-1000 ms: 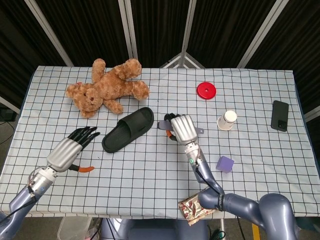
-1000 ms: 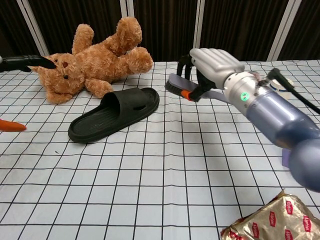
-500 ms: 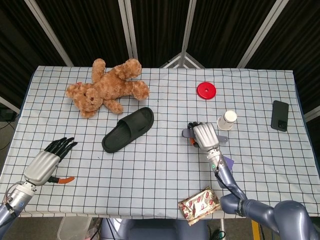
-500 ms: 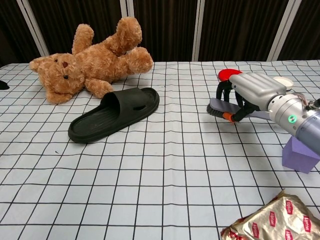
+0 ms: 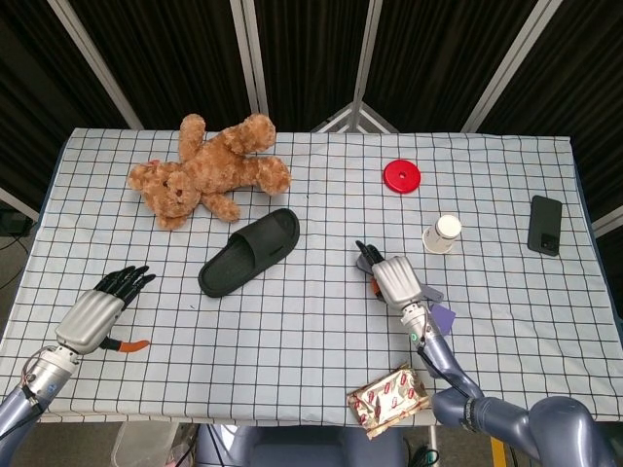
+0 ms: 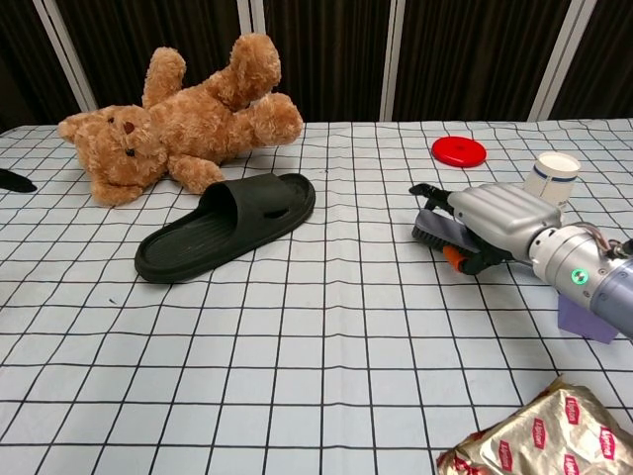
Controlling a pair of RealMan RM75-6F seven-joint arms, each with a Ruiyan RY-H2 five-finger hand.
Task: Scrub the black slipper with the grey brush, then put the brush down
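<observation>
With our right hand (image 6: 499, 220) holding the grey bristle brush (image 6: 435, 229) low at the black rubber slipper's (image 5: 250, 251) three o'clock, we have set it down on the counter (image 5: 292, 321) and are spreading the fingers (image 6: 427, 191) to let it go.

From the right hand (image 5: 395, 279), open cloth runs toward nine o'clock as far as the slipper (image 5: 250, 251). The teddy bear (image 5: 207, 169) blocks the way just beyond the slipper at eleven. At two o'clock stands a small white jar (image 5: 442, 233), and a purple block (image 5: 443, 316) sits close at four. A foil packet (image 5: 388, 399) lies at six, near the table's edge.
</observation>
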